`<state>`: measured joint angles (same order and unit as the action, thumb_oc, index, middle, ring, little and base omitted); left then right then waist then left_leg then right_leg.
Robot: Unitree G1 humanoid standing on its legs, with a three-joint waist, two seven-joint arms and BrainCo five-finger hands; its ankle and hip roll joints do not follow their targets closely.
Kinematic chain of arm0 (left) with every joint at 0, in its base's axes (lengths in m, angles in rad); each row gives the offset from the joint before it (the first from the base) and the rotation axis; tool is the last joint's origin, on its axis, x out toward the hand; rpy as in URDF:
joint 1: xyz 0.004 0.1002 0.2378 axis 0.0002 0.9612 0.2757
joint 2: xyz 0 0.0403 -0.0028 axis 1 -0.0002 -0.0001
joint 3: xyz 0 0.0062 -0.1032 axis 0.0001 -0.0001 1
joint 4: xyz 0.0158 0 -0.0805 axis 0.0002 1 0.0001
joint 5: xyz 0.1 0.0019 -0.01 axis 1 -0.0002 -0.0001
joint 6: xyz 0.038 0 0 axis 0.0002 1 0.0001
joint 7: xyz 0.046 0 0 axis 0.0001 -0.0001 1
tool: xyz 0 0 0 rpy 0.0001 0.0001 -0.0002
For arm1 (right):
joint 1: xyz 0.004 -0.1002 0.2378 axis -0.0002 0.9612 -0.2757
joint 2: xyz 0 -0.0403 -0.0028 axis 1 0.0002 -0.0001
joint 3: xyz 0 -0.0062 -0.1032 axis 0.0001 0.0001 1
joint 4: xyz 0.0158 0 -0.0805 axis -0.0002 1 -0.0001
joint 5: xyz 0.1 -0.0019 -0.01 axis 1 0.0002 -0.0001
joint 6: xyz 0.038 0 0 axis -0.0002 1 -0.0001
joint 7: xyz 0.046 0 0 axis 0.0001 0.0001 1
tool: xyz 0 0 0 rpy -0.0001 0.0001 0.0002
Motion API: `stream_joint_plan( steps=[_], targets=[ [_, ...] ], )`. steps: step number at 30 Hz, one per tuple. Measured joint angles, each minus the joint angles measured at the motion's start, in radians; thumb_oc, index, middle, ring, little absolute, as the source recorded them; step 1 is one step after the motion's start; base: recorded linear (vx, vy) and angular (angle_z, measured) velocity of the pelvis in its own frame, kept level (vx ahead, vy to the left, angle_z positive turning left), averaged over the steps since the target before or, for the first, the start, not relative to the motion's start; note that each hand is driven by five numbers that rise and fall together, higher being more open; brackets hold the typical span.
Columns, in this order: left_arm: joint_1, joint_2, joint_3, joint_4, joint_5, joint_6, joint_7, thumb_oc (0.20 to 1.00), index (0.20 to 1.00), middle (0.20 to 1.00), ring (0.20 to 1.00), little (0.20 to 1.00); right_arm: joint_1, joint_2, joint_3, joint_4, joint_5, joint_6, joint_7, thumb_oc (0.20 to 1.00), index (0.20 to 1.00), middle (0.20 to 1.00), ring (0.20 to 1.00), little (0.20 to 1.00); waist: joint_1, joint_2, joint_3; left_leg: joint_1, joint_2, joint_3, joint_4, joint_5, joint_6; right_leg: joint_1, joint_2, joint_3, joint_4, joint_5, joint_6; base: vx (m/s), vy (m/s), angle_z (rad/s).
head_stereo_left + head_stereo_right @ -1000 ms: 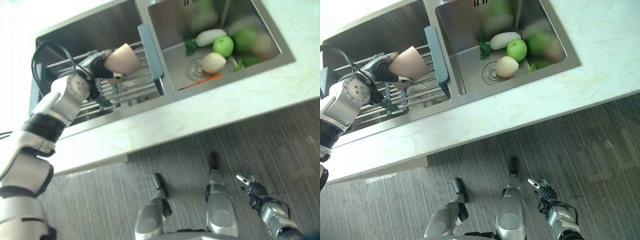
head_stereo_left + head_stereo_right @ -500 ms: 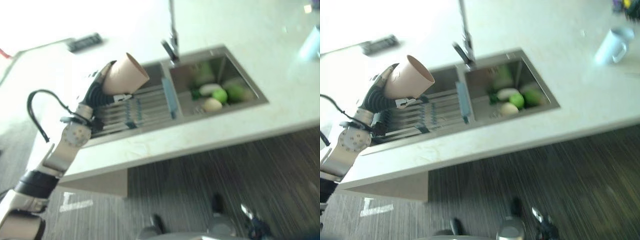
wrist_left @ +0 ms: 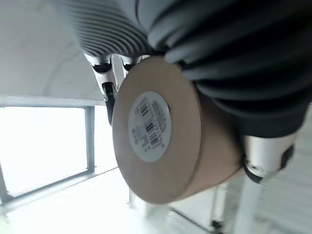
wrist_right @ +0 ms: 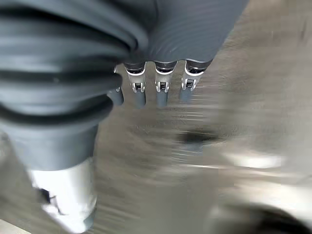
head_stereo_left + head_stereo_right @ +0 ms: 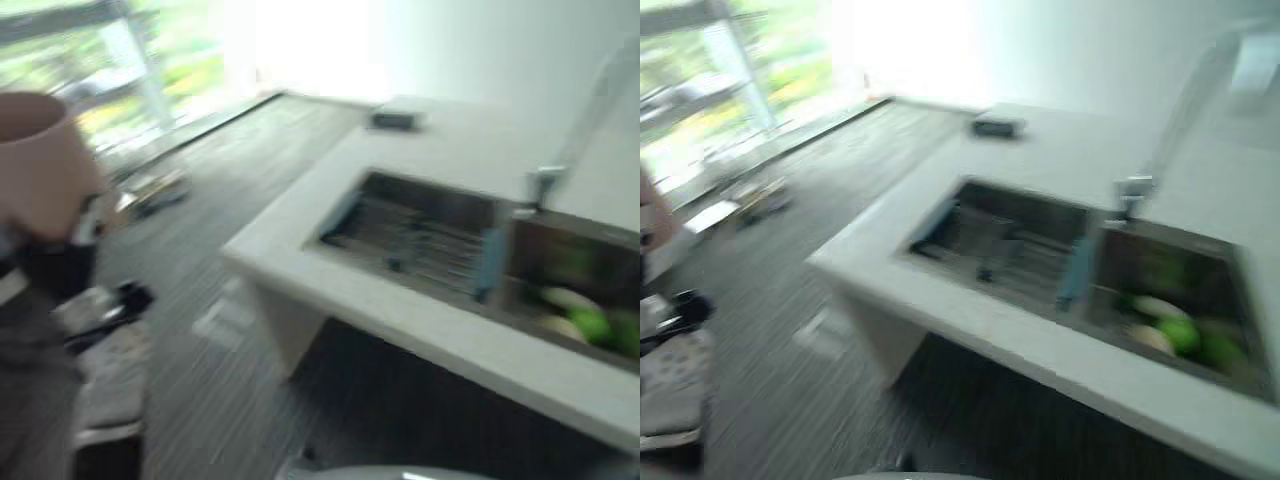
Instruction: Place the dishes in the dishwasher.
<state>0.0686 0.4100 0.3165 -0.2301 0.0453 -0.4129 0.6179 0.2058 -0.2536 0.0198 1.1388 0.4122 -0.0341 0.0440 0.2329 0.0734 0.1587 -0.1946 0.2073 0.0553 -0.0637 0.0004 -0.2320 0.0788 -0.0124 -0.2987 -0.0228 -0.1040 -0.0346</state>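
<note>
Pale marble-look worktop (image 5: 400,310), long and light, running from a corner at the left toward the near right. Dark grey striped wood-grain floor (image 5: 220,230) beside and below it, reaching to bright windows at the far left. Set into the worktop along its near edge, a double stainless-steel sink (image 5: 1110,270): left basin spanned by a steel-rod drying rack (image 5: 420,240) with a blue-grey end bar (image 5: 488,262) at the divider, right basin holding green and white vegetables (image 5: 1175,330), blurred. Chrome tap (image 5: 1130,190) standing at the far rim between the basins. Small dark flat object (image 5: 992,125) lying on the worktop toward its far left corner, well apart from the sink; too blurred to identify.

Pinkish-beige round cup (image 3: 161,141), held up in the air well away from the worktop's left end, over the floor, seen at the left edge of the left eye view with its open mouth upward. White barcode label (image 3: 148,126) stuck on the flat base. Left hand (image 3: 258,146) wrapped round the cup's wall, fingers and thumb curled against it from opposite sides. Right hand (image 4: 161,83) hanging over the floor, fingers straight and relaxed, nothing in it.
</note>
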Motion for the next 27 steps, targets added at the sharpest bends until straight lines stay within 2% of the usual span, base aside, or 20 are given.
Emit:
stream_joint_plan(
  steps=[1,3,4,5,6,7,8,10,14,17,18,19,20,21,22,23,24,25,26,27],
  targets=[
    [0.007,0.013,0.058,0.007,-0.027,0.008,0.012,0.2,0.2,0.2,0.2,0.2,-0.018,-0.007,-0.003,-0.005,0.008,-0.013,-0.006,1.0,1.0,1.0,1.0,1.0,0.0,-0.061,0.011,0.022,0.018,0.225,0.053,0.022,0.032,0.009,-0.058,-0.094,0.012,0.024,0.003,-0.4,0.331,2.29],
    [-0.085,0.068,0.053,0.019,-0.023,0.01,0.027,0.2,0.2,0.2,0.2,0.2,-0.028,-0.009,-0.046,-0.014,0.052,-0.026,-0.01,1.0,1.0,1.0,1.0,1.0,-0.051,-0.126,0.015,0.132,0.038,0.466,0.18,0.015,0.018,0.065,-0.135,-0.206,0.024,0.033,0.022,-0.26,0.282,2.06],
    [-0.127,0.127,-0.015,0.009,-0.022,0.002,0.024,0.2,0.2,0.2,0.2,0.2,-0.047,-0.037,-0.07,-0.008,0.082,-0.035,-0.012,1.0,1.0,1.0,1.0,1.0,-0.075,-0.134,-0.001,0.216,0.021,0.445,0.211,0.012,0.026,0.062,-0.149,-0.226,0.042,0.042,0.048,-0.12,0.273,1.34],
    [-0.134,0.168,-0.046,-0.011,-0.012,-0.006,0.009,0.2,0.2,0.2,0.2,0.2,-0.075,-0.06,-0.083,-0.013,0.09,-0.048,-0.012,1.0,1.0,1.0,1.0,1.0,-0.087,-0.113,-0.012,0.29,-0.021,0.42,0.156,0.015,0.037,0.033,-0.156,-0.182,0.047,0.044,0.077,-0.09,0.282,0.91],
    [-0.2,0.192,-0.078,0.001,0.016,-0.012,-0.036,0.2,0.2,0.2,0.2,0.2,-0.133,-0.086,-0.14,-0.021,0.109,-0.054,-0.012,1.0,1.0,1.0,1.0,1.0,-0.132,0.002,-0.003,0.412,-0.065,0.419,-0.026,0.082,0.08,-0.049,-0.13,-0.186,0.11,0.044,0.087,-0.05,0.49,0.29],
    [-0.223,0.192,-0.083,0.018,0.016,-0.004,-0.045,0.2,0.2,0.2,0.2,0.2,-0.15,-0.068,-0.141,-0.016,0.111,-0.049,-0.011,1.0,1.0,1.0,1.0,1.0,-0.139,-0.007,0.015,0.408,-0.079,0.422,-0.026,0.081,0.086,-0.07,-0.151,-0.186,0.14,0.044,0.087,-0.03,0.423,-0.19],
    [-0.2,0.193,-0.069,0.057,0.013,0.004,-0.077,0.2,0.2,0.2,0.2,0.2,-0.153,0.009,-0.169,0.002,0.11,-0.038,-0.005,1.0,1.0,1.0,1.0,1.0,-0.147,-0.055,0.034,0.418,-0.103,0.424,0.029,0.01,0.127,-0.067,-0.189,-0.167,0.185,0.052,0.085,-0.06,0.62,-0.88],
    [-0.182,0.207,-0.098,0.099,0.007,0.025,-0.114,0.2,0.2,0.2,0.2,0.2,-0.131,0.011,-0.137,0.034,0.106,-0.031,-0.012,1.0,1.0,1.0,1.0,1.0,-0.146,-0.057,0.032,0.412,-0.173,0.4,-0.019,-0.085,0.202,-0.115,-0.227,-0.141,0.246,0.047,0.126,-0.08,0.413,-0.96],
    [-0.186,0.249,-0.122,0.099,-0.027,0.07,-0.192,0.2,0.2,0.2,0.2,0.2,-0.091,0.028,-0.065,0.027,0.078,-0.014,-0.014,1.0,1.0,1.0,1.0,1.0,-0.145,-0.109,0.01,0.37,-0.252,0.414,0.026,-0.091,0.269,-0.112,-0.35,-0.233,0.209,0.101,0.172,-0.08,0.281,-0.09],
    [-0.188,0.248,-0.16,0.11,-0.025,0.098,-0.23,0.2,0.2,0.2,0.2,0.2,-0.112,0.049,-0.036,-0.026,0.07,-0.017,-0.013,1.0,1.0,1.0,1.0,1.0,-0.123,-0.104,0.001,0.345,-0.301,0.374,0.035,-0.094,0.327,-0.099,-0.389,-0.234,0.248,0.185,0.196,-0.05,0.268,0.4],
    [-0.192,0.244,-0.212,0.13,-0.025,0.102,-0.231,0.2,0.2,0.2,0.2,0.2,-0.105,0.043,-0.021,-0.054,0.07,-0.019,-0.017,1.0,1.0,1.0,1.0,1.0,-0.141,-0.078,-0.004,0.338,-0.302,0.334,0.034,-0.097,0.334,-0.114,-0.404,-0.196,0.315,0.189,0.202,-0.01,0.034,0.83],
    [-0.194,0.242,-0.271,0.138,-0.024,0.105,-0.239,0.2,0.2,0.2,0.2,0.2,-0.105,0.029,-0.006,-0.087,0.07,-0.028,-0.019,1.0,1.0,1.0,1.0,1.0,-0.154,-0.05,-0.012,0.349,-0.298,0.282,0.029,-0.081,0.355,-0.152,-0.396,-0.123,0.418,0.139,0.233,0.0,-0.019,1.55],
    [-0.222,0.22,-0.345,0.162,-0.025,0.096,-0.251,0.2,0.2,0.2,0.2,0.2,-0.094,0.023,0.018,-0.115,0.08,-0.03,-0.021,1.0,1.0,1.0,1.0,1.0,-0.182,-0.018,-0.014,0.352,-0.271,0.212,0.033,-0.069,0.355,-0.166,-0.288,0.025,0.489,0.02,0.208,0.06,-0.089,2.15],
    [-0.246,0.227,-0.391,0.178,-0.023,0.092,-0.269,0.2,0.2,0.2,0.2,0.2,-0.093,0.022,0.07,-0.14,0.088,-0.034,-0.018,1.0,1.0,1.0,1.0,1.0,-0.208,-0.026,-0.017,0.348,-0.269,0.145,0.03,-0.051,0.335,-0.181,-0.185,0.134,0.482,-0.038,0.184,0.16,-0.176,2.05],
    [-0.231,0.234,-0.382,0.179,-0.024,0.089,-0.272,0.2,0.2,0.2,0.2,0.2,-0.096,0.024,0.087,-0.138,0.094,-0.044,-0.019,1.0,1.0,1.0,1.0,1.0,-0.191,-0.067,-0.035,0.337,-0.299,0.113,0.024,-0.059,0.324,-0.206,-0.176,0.127,0.375,-0.027,0.165,0.16,-0.183,2.73],
    [-0.237,0.249,-0.384,0.176,-0.025,0.094,-0.308,0.2,0.2,0.2,0.2,0.2,-0.07,0.024,0.086,-0.073,0.101,-0.039,-0.016,1.0,1.0,1.0,1.0,1.0,-0.221,-0.097,-0.044,0.349,-0.296,0.012,0.029,-0.059,0.315,-0.158,-0.146,0.265,0.146,0.069,0.18,0.18,-0.38,1.74],
    [-0.223,0.263,-0.37,0.173,-0.026,0.098,-0.309,0.2,0.2,0.2,0.2,0.2,-0.054,0.029,0.083,-0.052,0.102,-0.04,-0.012,1.0,1.0,1.0,1.0,1.0,-0.202,-0.113,-0.049,0.375,-0.285,0.013,0.03,-0.071,0.298,-0.132,-0.157,0.231,0.092,0.187,0.162,0.08,-0.383,1.46],
    [-0.222,0.245,-0.372,0.169,-0.024,0.105,-0.319,0.2,0.2,0.2,0.2,0.2,-0.067,0.024,0.082,-0.046,0.102,-0.037,-0.013,1.0,1.0,1.0,1.0,1.0,-0.198,-0.096,-0.05,0.381,-0.253,0.008,0.029,-0.077,0.278,-0.105,-0.134,0.193,0.069,0.192,0.151,0.12,-0.502,0.15],
    [-0.213,0.171,-0.389,0.141,-0.022,0.126,-0.344,0.2,0.2,0.2,0.2,0.2,-0.074,0.03,0.089,-0.04,0.103,-0.013,-0.015,1.0,1.0,1.0,1.0,1.0,-0.18,-0.095,-0.057,0.39,-0.213,0.014,0.02,-0.076,0.233,-0.023,-0.122,0.064,-0.038,0.206,0.14,0.14,-0.392,0.47],
    [-0.171,0.162,-0.395,0.085,-0.023,0.153,-0.357,0.2,0.2,0.2,0.2,0.2,-0.109,0.033,0.101,-0.052,0.1,-0.004,-0.018,1.0,1.0,1.0,1.0,1.0,-0.165,-0.1,-0.051,0.365,-0.17,0.04,0.032,-0.06,0.18,-0.007,-0.08,0.035,-0.068,0.213,0.106,0.13,-0.312,0.6]
  ],
)
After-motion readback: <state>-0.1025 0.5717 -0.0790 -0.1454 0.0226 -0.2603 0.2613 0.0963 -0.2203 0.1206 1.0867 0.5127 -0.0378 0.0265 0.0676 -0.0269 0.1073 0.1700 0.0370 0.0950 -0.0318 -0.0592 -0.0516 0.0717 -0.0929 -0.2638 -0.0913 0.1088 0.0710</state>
